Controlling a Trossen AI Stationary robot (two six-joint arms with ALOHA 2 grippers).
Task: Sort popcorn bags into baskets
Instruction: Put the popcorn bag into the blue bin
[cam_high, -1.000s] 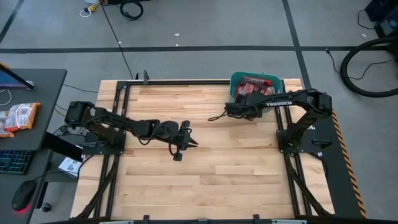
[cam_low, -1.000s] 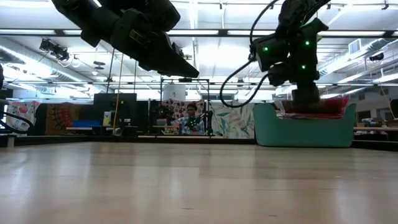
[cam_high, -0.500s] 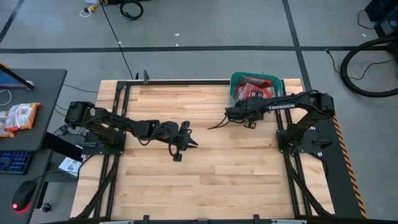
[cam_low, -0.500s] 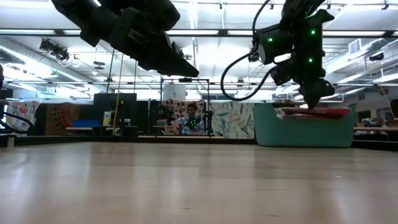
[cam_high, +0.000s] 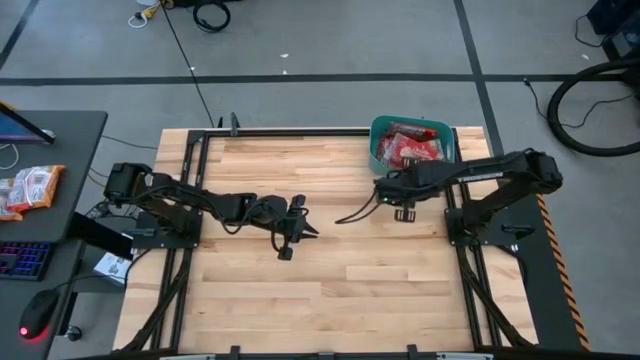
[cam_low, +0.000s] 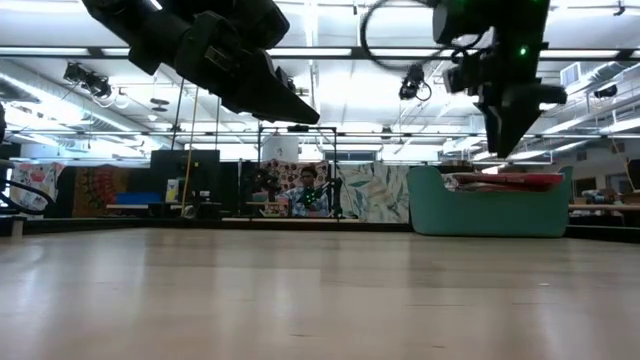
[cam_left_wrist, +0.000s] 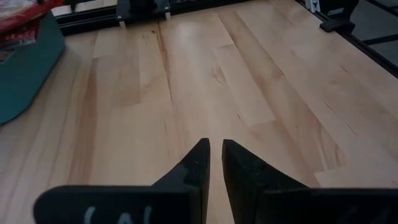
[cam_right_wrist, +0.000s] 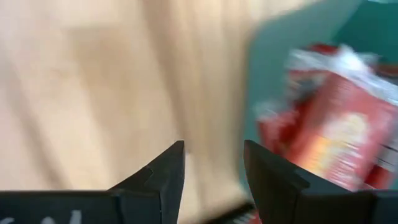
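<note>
The teal bin (cam_high: 376, 150) stands at the table's far right corner, with several red popcorn packets (cam_high: 410, 148) piled inside it. In the low view the packets (cam_low: 510, 181) rise just above the rim of the bin (cam_low: 490, 212). My right gripper (cam_high: 392, 190) hangs open above the wood, just near-side of the bin, fingers pointing down (cam_low: 505, 135); its wrist view shows the packets (cam_right_wrist: 336, 124) beside it. My left gripper (cam_high: 308, 234) hovers slightly open over the table's middle (cam_left_wrist: 215, 148), holding nothing. The bin (cam_left_wrist: 25, 68) shows in its wrist view too.
Bare wood spreads across the middle and near side of the table (cam_high: 330, 290). Black frame rails (cam_high: 300, 131) run along the table's edges. A desk at the left (cam_high: 50, 160) carries snack packets, a keyboard and a mouse. A person (cam_low: 305, 190) sits far behind the table.
My right gripper has moved away from the packets in the bin and drawn back toward the table's near edge, so it now stands clear of the bin. The red packets lie flatter in the bin than a second ago.
</note>
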